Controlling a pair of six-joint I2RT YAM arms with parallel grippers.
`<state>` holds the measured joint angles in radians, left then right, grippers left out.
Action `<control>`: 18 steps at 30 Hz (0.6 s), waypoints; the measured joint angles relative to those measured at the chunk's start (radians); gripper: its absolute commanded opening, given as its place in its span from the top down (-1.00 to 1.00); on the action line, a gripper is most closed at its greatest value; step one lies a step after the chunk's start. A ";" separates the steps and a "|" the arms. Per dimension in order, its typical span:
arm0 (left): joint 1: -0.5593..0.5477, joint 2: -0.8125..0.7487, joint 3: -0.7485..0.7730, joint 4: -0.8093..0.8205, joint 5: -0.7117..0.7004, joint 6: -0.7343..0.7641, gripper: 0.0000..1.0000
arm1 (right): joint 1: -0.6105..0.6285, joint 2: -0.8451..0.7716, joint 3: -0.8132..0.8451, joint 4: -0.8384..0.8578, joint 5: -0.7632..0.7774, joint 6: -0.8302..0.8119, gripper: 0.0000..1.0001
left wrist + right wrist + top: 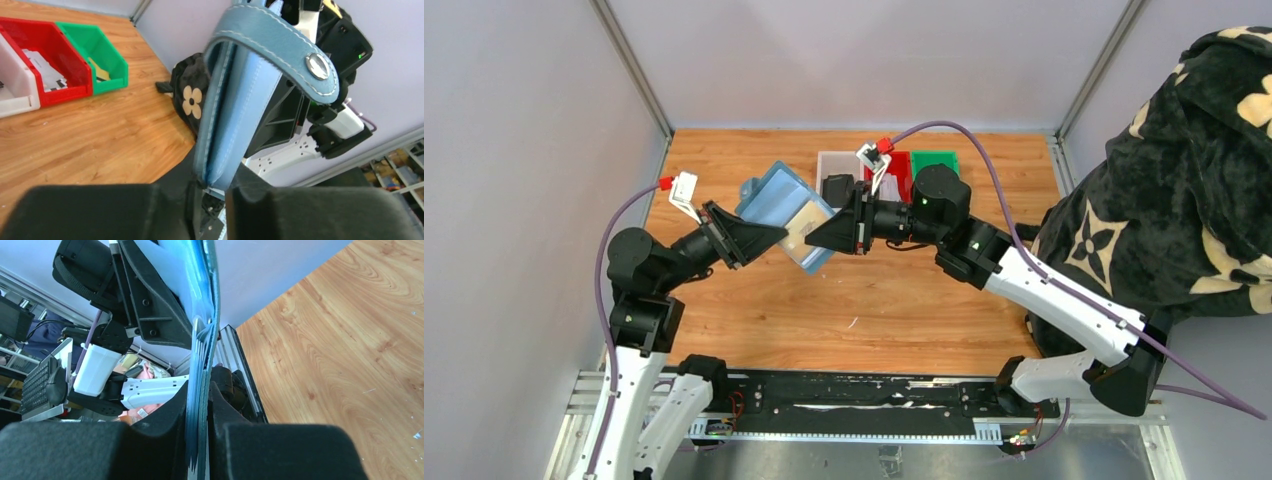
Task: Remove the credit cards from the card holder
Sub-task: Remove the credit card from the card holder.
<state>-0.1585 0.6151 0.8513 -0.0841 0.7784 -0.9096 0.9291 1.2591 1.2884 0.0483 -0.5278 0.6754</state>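
The left gripper (767,233) is clamped tight on one edge of the card holder (774,200), and the right gripper (817,232) pinches the opposite, layered edge — whether a card sits inside that pinch cannot be told. The teal holder hangs open between them, above the wooden table (824,310). A pale credit card (801,228) shows on its inner face by the right fingers — the snap tab (316,65) curls over the top.

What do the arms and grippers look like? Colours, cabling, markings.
Left arm and right arm: white lower links, black joint housings. Left gripper and right gripper: matte black, wedge-shaped. A purple cable runs to a red connector on each white wrist bracket. Green LEDs lit on the right arm.
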 measured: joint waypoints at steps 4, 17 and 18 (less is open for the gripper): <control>0.000 -0.009 0.002 0.000 -0.010 0.022 0.97 | -0.009 0.000 -0.025 0.039 -0.010 0.016 0.71; -0.001 0.040 0.005 0.054 0.093 -0.091 1.00 | -0.028 -0.124 -0.232 0.248 -0.104 0.019 0.51; -0.001 0.046 0.005 0.062 0.102 -0.103 1.00 | -0.032 -0.136 -0.247 0.268 -0.109 0.020 0.54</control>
<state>-0.1593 0.6613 0.8562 -0.0219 0.8803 -1.0122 0.8974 1.1233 1.0412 0.3164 -0.6365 0.6952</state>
